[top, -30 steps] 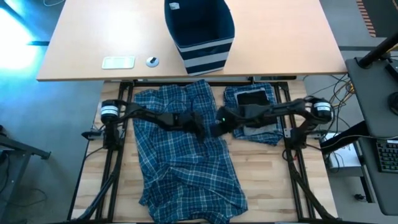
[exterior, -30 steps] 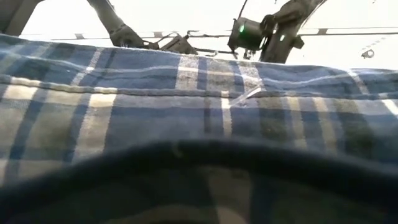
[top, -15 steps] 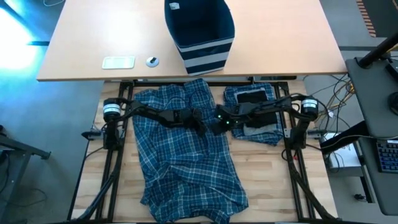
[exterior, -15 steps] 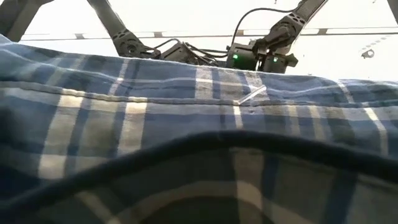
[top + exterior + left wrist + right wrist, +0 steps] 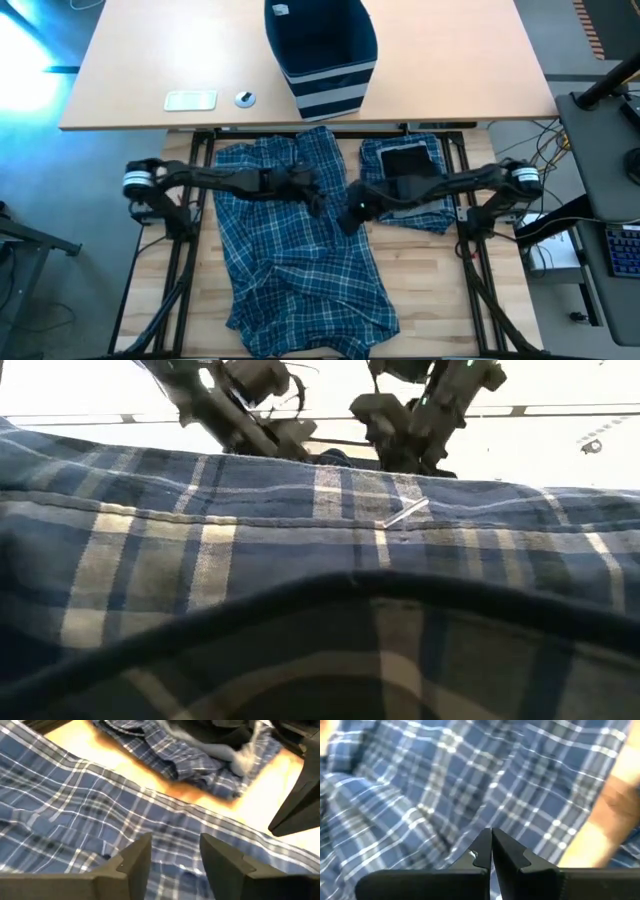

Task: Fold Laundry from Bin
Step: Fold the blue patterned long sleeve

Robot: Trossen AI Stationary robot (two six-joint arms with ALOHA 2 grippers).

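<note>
A navy striped bin (image 5: 322, 52) stands on the far table, a small folded pile (image 5: 405, 170) on the near one. The plaid trousers (image 5: 300, 260) lie spread below both arms. The left gripper (image 5: 172, 855) hovers over them, fingers parted, empty. The right gripper (image 5: 491, 851) is pressed together, holding nothing.
</note>
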